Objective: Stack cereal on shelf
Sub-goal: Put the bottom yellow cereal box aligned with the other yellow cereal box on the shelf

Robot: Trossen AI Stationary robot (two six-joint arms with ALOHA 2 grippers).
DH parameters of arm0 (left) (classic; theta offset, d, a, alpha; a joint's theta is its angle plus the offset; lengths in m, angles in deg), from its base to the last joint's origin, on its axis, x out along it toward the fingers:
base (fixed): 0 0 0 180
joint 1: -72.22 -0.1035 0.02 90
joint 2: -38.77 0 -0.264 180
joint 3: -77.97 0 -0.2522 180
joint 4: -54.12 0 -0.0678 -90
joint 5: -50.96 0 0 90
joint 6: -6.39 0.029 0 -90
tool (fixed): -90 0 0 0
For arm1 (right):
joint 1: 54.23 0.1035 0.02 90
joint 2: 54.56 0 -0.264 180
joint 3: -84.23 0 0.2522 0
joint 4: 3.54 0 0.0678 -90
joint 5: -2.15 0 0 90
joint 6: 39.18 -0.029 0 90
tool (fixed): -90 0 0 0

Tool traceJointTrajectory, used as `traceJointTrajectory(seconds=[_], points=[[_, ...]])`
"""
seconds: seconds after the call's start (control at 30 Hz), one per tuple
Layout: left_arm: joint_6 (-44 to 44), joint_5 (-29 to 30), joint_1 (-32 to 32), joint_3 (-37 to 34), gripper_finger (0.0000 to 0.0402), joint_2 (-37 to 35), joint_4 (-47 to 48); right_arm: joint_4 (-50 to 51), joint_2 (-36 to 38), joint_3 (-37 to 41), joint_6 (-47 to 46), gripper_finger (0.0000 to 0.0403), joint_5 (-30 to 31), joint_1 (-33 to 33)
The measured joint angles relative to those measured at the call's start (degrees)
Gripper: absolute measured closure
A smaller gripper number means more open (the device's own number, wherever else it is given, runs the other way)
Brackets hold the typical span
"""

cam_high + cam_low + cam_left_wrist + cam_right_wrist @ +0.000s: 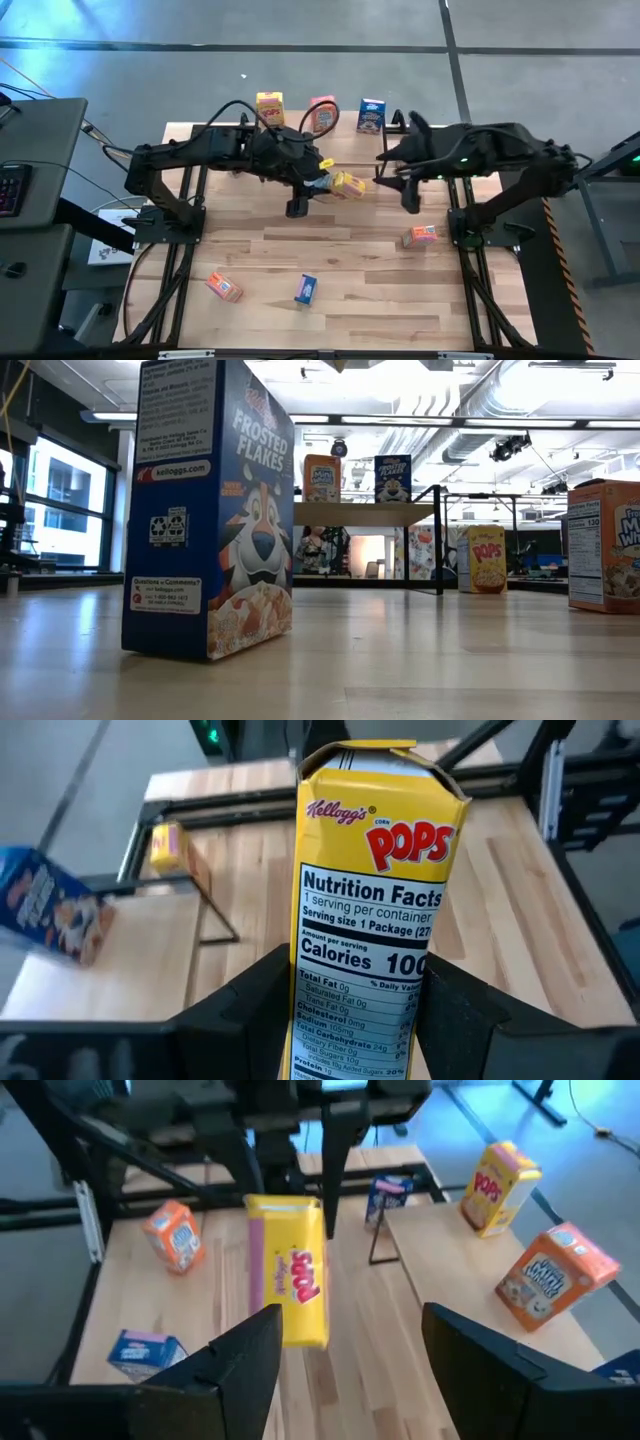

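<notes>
3 boxes [320,116] on shelf [300,140], 3 boxes [305,289] on table [360,260]

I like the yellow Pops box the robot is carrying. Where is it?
In the high view, the yellow Pops box hangs mid-table in the left claw, in front of the shelf, with the open right claw just beside it.

Light wood plank tabletop [350,255] on black metal frame [180,240]. Grey concrete floor [300,70] around it, crossed by dark seam lines. Dark grey side desk [35,180] off left edge, black keyboard [8,188] on it. White paper sheet [105,250] below. Large windows [60,510] and exposed ceiling ducts [500,400] in room behind.
</notes>
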Motion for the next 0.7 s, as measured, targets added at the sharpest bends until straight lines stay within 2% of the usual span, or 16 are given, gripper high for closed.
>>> traceJointTrajectory(seconds=[0.2, 0.47, 0.7], points=[[-1.49, 2.10, -0.02, -9.03, 0.0231, -5.18, -4.58, -0.07, 2.83, 0.00, -0.02, 0.0171, -0.23, 0.00], [-1.71, 5.11, -0.52, -30.38, 0.0231, -18.63, -23.90, 0.84, 4.04, 0.00, -0.02, 0.0171, -0.40, 0.02], [-2.12, 5.46, -4.43, -48.19, 0.0231, -27.90, -40.62, 1.02, 4.24, 0.00, 1.45, 0.0171, -0.07, 0.02]])
